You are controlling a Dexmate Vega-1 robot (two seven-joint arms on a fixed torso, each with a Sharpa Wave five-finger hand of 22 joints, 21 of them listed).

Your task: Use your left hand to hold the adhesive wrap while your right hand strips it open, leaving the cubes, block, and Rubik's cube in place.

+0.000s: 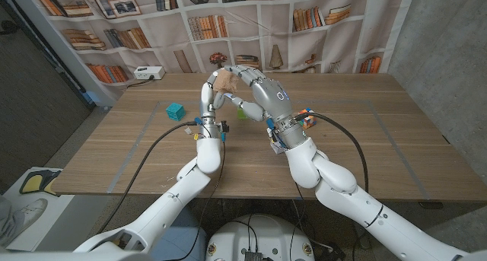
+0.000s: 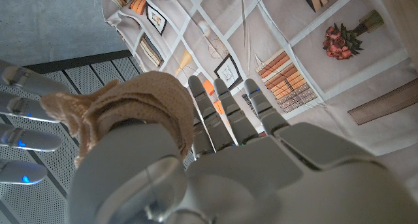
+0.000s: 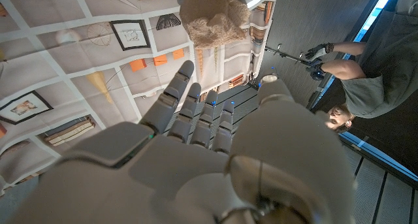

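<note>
While the teal cube (image 1: 176, 110) sits alone on the table (image 1: 365, 139) out left, the left hand (image 1: 211, 93) is up in the air, fingers clenched round the tan adhesive wrap (image 1: 224, 81). Looks soft, crinkly and featherweight, with a ragged loose end (image 2: 62, 110) sticking out: I'd say that tail is the spot to pinch. Moving right, the right hand (image 1: 266, 93) hovers just beside the wrap, fingers (image 3: 176, 93) spread and released, nothing in them. A small green block (image 1: 242, 111) rests below.
</note>
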